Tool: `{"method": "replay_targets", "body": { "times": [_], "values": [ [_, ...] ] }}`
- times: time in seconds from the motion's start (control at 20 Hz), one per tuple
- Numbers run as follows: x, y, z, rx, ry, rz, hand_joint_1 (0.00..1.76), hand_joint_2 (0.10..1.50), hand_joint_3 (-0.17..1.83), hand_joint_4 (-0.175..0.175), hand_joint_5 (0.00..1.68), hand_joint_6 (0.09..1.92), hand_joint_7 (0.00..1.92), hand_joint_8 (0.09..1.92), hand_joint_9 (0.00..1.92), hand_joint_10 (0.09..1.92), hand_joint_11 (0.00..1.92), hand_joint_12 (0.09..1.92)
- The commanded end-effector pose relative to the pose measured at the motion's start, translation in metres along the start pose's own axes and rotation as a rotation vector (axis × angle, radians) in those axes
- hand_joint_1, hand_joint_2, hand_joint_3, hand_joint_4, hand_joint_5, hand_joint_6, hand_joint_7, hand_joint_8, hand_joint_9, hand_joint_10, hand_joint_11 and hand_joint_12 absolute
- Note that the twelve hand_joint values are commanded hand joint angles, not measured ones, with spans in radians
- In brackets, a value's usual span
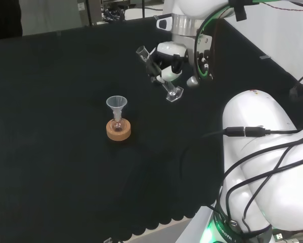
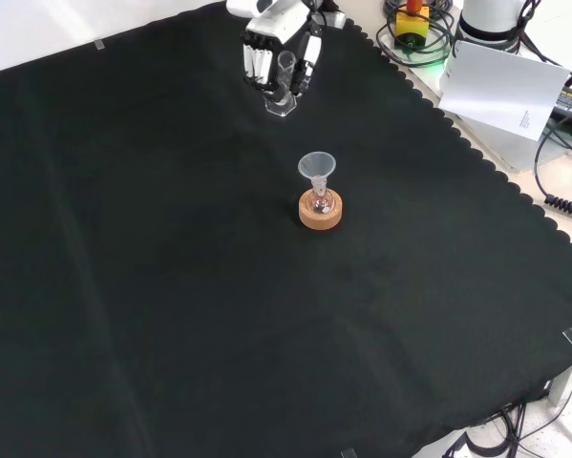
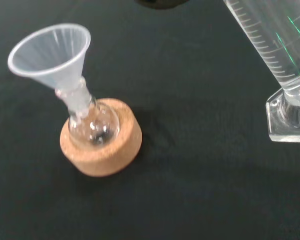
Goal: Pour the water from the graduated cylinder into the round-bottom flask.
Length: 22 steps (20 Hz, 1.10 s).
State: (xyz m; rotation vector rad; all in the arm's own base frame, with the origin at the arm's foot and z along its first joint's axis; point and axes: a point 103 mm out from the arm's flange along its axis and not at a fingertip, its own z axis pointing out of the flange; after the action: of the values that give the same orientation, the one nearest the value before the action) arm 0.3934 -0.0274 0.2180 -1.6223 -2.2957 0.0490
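Standing nearest in the front view, a small clear glass round-bottom flask (image 2: 320, 202) sits upright in a tan cork ring stand (image 2: 321, 214) on the black cloth (image 2: 171, 286), with a translucent plastic funnel (image 2: 316, 169) seated in its neck. Wrist view: the funnel (image 3: 52, 52) leans slightly off the flask's axis; the flask bulb (image 3: 93, 125) rests in the hollow of the cork ring (image 3: 102, 147); its contents cannot be made out. Farther off in the front view, near the cloth's far edge, the black and white robot hand (image 2: 271, 52) has its fingers curled round a clear graduated cylinder (image 2: 286, 81). Head view: the cylinder (image 1: 159, 73) is tilted, open mouth toward upper left, hexagonal clear base (image 1: 174, 94) lower right, and the hand (image 1: 166, 63) grips it mid-length. The base is held well above the cloth. Cylinder and flask stand well apart. Wrist view: the cylinder's graduation marks (image 3: 265, 40) and foot are visible; the water level is not discernible.
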Motion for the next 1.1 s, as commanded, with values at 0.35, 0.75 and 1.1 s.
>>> {"method": "replay_targets", "body": {
  "times": [0.35,0.75,1.1],
  "values": [
    [0.012,-0.017,0.020,0.174,-0.106,0.033,1.25,1.13,0.00,-0.175,0.92,1.07,0.96,1.06,1.33,0.17,1.05,0.92],
    [0.012,-0.011,0.024,0.325,-0.190,0.047,1.26,1.13,0.00,-0.175,0.94,1.04,0.98,1.03,1.35,0.16,1.06,0.91],
    [0.011,-0.009,0.026,0.436,-0.230,0.093,1.26,1.12,0.00,-0.175,0.95,1.04,0.98,1.03,1.36,0.15,1.06,0.91]
  ]
}}
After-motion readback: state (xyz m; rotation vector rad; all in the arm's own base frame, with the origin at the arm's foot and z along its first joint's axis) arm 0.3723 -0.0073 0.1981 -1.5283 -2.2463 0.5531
